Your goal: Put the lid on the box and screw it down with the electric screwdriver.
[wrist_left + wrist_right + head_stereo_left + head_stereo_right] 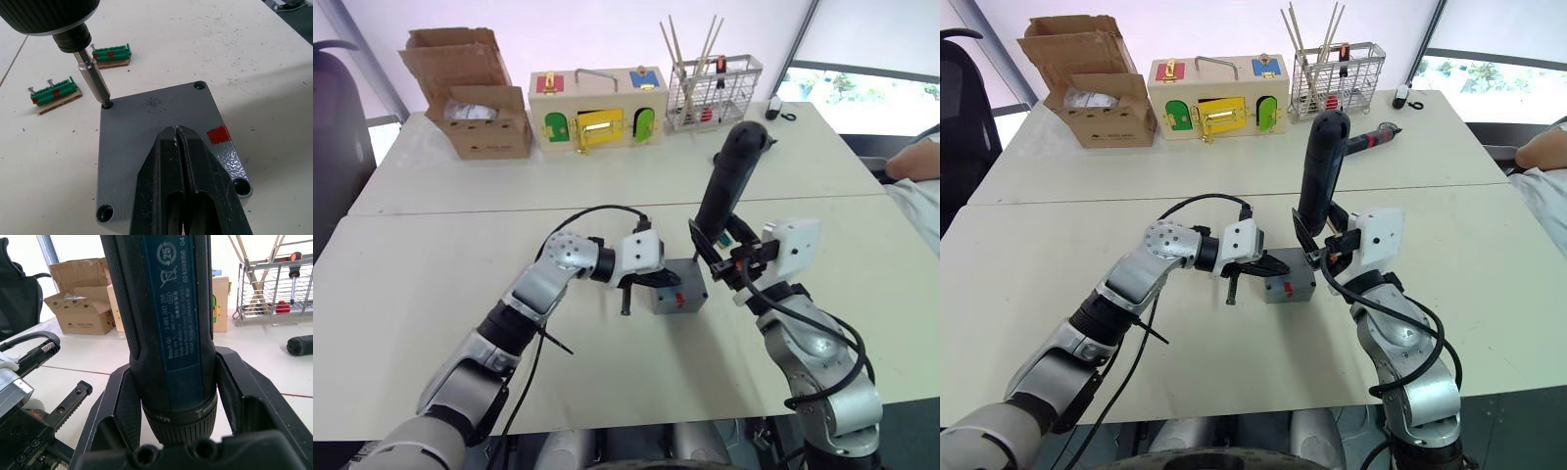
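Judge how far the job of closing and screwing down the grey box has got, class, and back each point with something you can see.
Done: the lid already sits on the box. In hand: the right hand grips the electric screwdriver, its bit set in one corner hole, while the shut left hand presses on the lid. Left: three other corner holes look empty, and spare screws wait in green holders.

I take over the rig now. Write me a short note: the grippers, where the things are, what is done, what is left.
Left gripper: shut, pressing on the lid.
Right gripper: shut on the electric screwdriver, held upright.
The lid lies on the box, mid-table.
The bit sits in one corner hole.
The other three corner holes look empty.
Left to do: the screws; spare ones stand in green holders nearby.
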`<state>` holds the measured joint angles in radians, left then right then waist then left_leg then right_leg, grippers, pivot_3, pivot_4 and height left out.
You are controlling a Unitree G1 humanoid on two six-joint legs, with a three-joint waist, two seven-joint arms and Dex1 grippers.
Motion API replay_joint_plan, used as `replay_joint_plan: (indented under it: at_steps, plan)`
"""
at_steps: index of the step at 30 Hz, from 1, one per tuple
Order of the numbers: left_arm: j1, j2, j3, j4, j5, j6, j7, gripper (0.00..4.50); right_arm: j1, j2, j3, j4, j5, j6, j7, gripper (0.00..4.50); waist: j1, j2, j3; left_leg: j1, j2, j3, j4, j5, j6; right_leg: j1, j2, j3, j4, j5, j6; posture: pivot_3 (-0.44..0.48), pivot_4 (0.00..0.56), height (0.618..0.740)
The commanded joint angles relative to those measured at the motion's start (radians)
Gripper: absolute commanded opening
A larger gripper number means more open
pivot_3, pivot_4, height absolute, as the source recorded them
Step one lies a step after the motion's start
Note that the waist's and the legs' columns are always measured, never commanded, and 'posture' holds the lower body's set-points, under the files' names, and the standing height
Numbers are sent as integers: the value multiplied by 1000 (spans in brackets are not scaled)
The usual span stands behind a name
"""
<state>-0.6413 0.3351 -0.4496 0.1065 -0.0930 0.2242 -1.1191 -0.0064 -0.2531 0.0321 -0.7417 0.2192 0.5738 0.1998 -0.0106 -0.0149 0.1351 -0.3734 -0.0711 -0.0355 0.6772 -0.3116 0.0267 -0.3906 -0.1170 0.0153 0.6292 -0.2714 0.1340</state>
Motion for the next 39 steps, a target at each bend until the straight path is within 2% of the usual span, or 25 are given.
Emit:
replay_joint_plan:
  at_steps: [1, 21, 30, 36, 39]
  plan:
    - [13, 9, -23, 17, 31, 4, -2, 0, 52, 10, 36, 86, 25, 79, 13, 1820, 0, 0, 0, 0, 0, 0, 0, 0, 0, 0, 0, 0, 0, 0, 0, 0, 150, 737]
    - [19, 12, -21, 12, 33, 14, 5, 0, 33, -2, 27, 160, 11, 108, 15, 1820, 1, -5, -7, 0, 0, 0, -2, 0, 0, 0, -1, 0, -2, 0, 0, 0, 150, 737]
    - [17, 15, -21, 13, 33, 13, 5, 0, 28, 5, 29, 177, 10, 105, 11, 1820, 1, -7, -15, 1, 0, -1, -12, 0, -1, 1, -1, 0, -12, 0, 0, 0, 150, 737]
    - [15, 16, -21, 17, 33, 10, 4, 0, 20, 3, 27, 161, 4, 75, 16, 1820, 2, -8, -16, 1, 0, -1, -13, 0, -1, 2, -2, 1, -14, 0, 0, 0, 150, 737]
    - [15, 13, -23, 18, 34, 9, 3, 0, 12, -9, -3, 93, 31, 55, 36, 1820, 3, -7, -16, 1, 0, -1, -13, 0, -1, 2, -2, 1, -15, 0, 0, 0, 150, 737]
